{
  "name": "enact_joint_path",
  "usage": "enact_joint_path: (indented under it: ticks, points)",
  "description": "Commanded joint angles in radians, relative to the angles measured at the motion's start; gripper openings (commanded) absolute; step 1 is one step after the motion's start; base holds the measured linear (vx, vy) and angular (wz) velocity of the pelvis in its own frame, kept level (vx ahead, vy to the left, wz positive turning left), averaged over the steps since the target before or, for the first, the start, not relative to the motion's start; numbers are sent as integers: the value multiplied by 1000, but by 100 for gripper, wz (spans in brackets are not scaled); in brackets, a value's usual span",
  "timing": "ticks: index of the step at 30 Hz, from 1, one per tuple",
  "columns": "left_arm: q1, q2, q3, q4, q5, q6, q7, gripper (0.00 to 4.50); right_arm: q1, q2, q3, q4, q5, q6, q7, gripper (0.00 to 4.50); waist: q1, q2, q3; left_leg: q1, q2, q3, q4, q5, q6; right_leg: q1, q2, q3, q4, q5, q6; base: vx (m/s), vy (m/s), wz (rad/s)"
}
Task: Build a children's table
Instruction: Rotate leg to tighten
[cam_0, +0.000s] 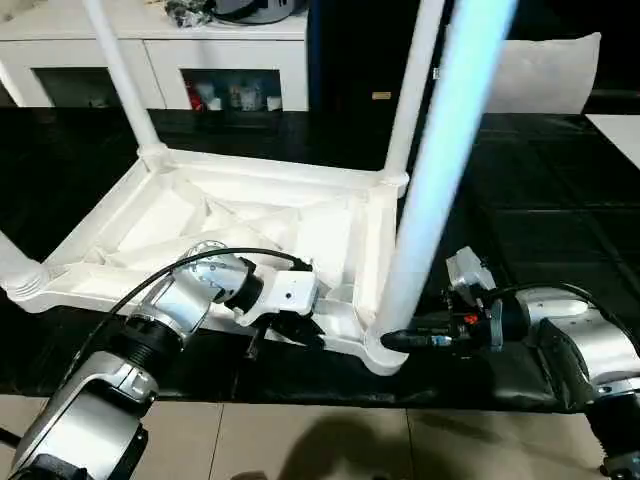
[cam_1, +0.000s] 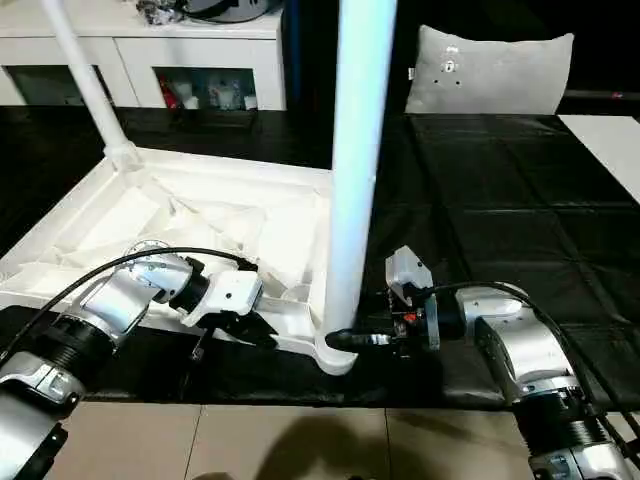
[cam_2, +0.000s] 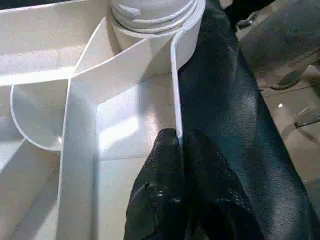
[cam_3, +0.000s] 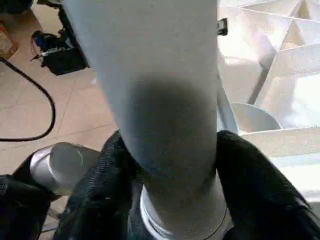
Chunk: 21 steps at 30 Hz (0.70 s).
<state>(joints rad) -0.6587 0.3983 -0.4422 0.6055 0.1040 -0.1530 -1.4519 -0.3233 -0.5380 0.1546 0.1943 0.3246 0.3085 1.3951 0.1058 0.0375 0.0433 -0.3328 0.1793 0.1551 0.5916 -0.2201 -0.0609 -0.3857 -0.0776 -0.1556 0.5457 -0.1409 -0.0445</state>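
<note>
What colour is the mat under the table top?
Black mat, with a faint square pattern; the right eye view shows it best.

The left arm (cam_0: 150, 330) reaches forward and inward, its wrist turned so the left gripper (cam_2: 180, 145) points along the top's (cam_0: 330, 240) near rim, its 2 black fingers (cam_2: 160, 190) pinched on that thin wall. The right arm (cam_0: 590, 340) bends inward, the right gripper (cam_0: 400, 340) level, fingers (cam_3: 250, 175) flanking the leg's (cam_0: 440, 160) base.
</note>
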Motion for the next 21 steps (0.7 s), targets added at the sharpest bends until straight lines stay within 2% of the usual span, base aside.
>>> enact_joint_path:
  ticks: [1,6,9,10,11,12,14,15,16,17,18,19,20,21]
  points:
    - [4,-5,-24,-31,-2,-14,-25,0,5,-12,12,-38,21,17,15,215,-2,-9,-66,-6,61,-7,-66,-115,88,57,-89,65,-62,-374,-97,0,0,0]
    - [10,-7,-18,-41,-13,5,-22,0,9,-12,14,-55,29,38,17,200,2,-10,-67,-6,61,-7,-66,-112,85,57,-89,65,-62,-378,-91,0,0,0]
    - [18,-19,-5,-61,-35,48,-18,0,9,10,3,-66,42,82,-29,197,1,-8,-66,-7,60,-7,-66,-112,82,58,-89,64,-62,-379,-92,0,0,0]
    - [20,-31,1,-72,-42,88,-4,0,4,38,-3,-62,23,101,-102,197,0,-5,-66,-6,61,-7,-67,-111,79,57,-89,65,-63,-382,-92,0,0,0]
    - [20,-31,1,-72,-42,88,-4,0,4,38,-3,-62,23,101,-102,197,-2,-8,-63,-5,58,-7,-67,-120,75,56,-87,63,-67,-398,-86,0,0,0]
    - [16,-44,3,-67,-27,126,30,0,-5,68,-1,-46,-21,102,-195,196,-5,-9,-61,-5,55,-6,-67,-134,68,56,-87,61,-72,-432,-73,0,0,0]
    - [-9,-74,5,-26,16,191,119,0,-36,134,-17,4,-79,135,-366,196,-18,-8,-57,-3,49,-8,-67,-153,48,53,-87,55,-81,-488,-51,0,0,0]
    - [-18,-84,5,-10,31,214,152,0,-48,157,-25,22,-95,149,-424,195,-30,-10,-54,-3,40,-8,-65,-172,34,53,-83,45,-92,-538,-29,0,0,0]
    - [-18,-84,5,-10,31,214,152,0,-48,157,-25,22,-95,149,-424,195,-35,-8,-54,0,38,-10,-63,-186,27,51,-83,41,-95,-563,-19,0,0,0]
    - [-46,-116,9,33,61,273,238,0,-78,215,-46,60,-131,192,-573,194,-57,-5,-50,3,34,-12,-60,-211,21,48,-79,33,-107,-597,3,0,0,0]
    - [-46,-116,9,33,61,273,238,0,-78,215,-46,60,-131,192,-573,194,-63,-3,-49,8,35,-13,-58,-230,18,45,-79,29,-111,-607,8,0,0,0]
    - [-69,-145,17,63,74,311,303,0,-99,257,-62,84,-147,230,-674,194,-78,-5,-52,2,36,-19,-58,-249,20,52,-82,25,-111,-602,12,0,0,0]
    - [-69,-145,17,63,74,311,303,0,-99,257,-62,84,-147,230,-674,194,-83,-3,-52,0,36,-19,-59,-249,23,54,-82,25,-112,-595,12,0,0,0]
    - [-88,-170,29,85,75,335,343,0,-116,290,-78,107,-156,239,-742,194,-91,-1,-53,2,40,-22,-58,-263,23,51,-83,23,-113,-582,7,0,0,0]
